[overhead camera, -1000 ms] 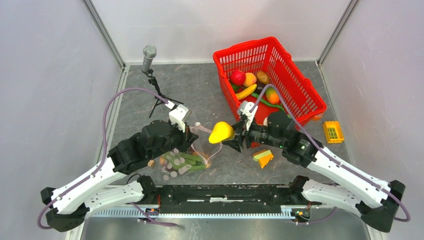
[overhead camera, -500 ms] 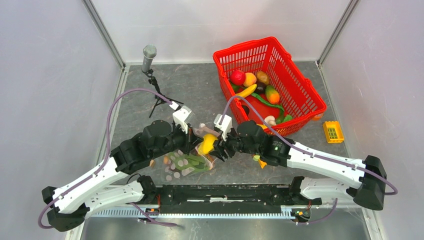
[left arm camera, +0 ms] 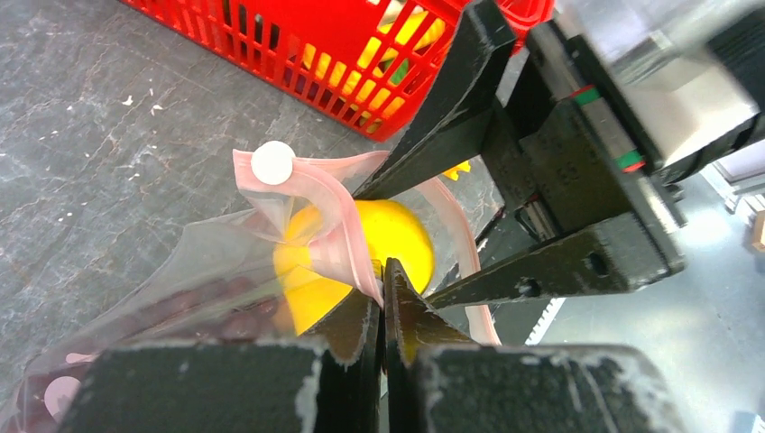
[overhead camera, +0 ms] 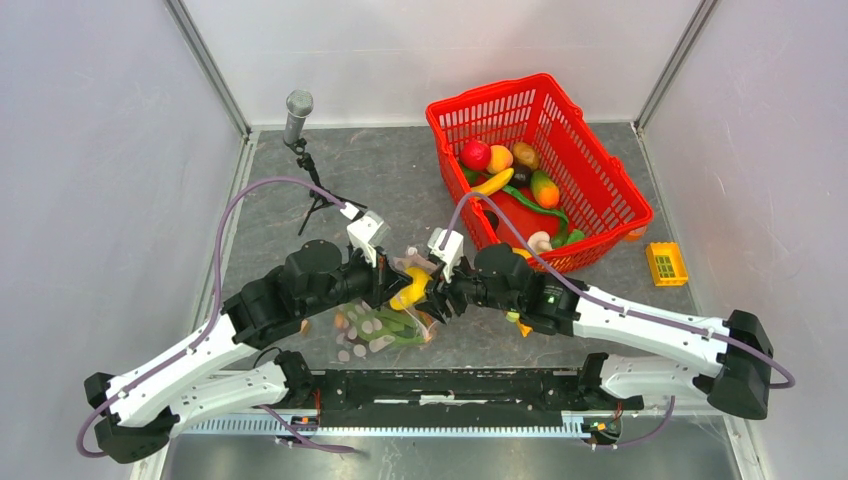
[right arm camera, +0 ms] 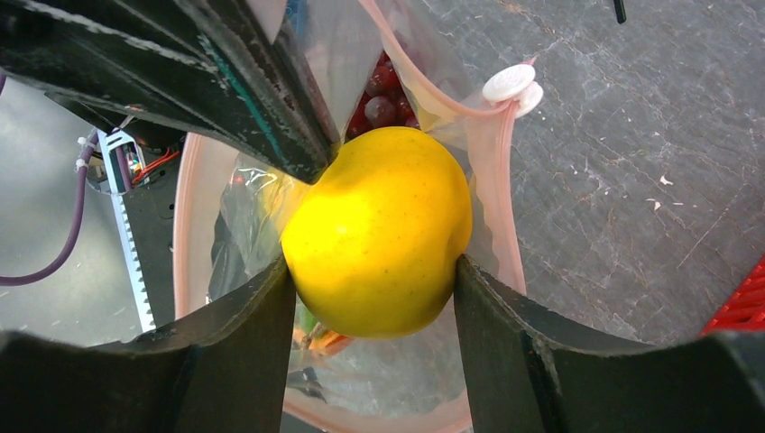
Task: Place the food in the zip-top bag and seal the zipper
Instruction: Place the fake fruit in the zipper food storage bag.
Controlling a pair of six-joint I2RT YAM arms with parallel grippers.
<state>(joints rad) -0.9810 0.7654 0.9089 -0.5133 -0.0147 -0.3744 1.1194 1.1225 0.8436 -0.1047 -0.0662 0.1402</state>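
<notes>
Loading step: the right gripper (right arm camera: pixel 374 271) clamps a glossy yellow toy fruit (right arm camera: pixel 379 207) at the mouth of the clear pink-dotted plastic bag (overhead camera: pixel 375 325), left of the red mesh basket (overhead camera: pixel 600 190). The left gripper (left arm camera: pixel 383 302) pinches the pale-pink zipper strip (left arm camera: pixel 325 171) (mouth held open). Next, probably: push deeper, then release.

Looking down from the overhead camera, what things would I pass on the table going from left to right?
Microphone on its stand → clear dotted zip-top bag → red basket → small yellow block.

yellow fruit (right arm camera: pixel 379 234) in open clear bag (left arm camera: pixel 162 262), pink zipper (right arm camera: pixel 505 180) unsealed
</notes>
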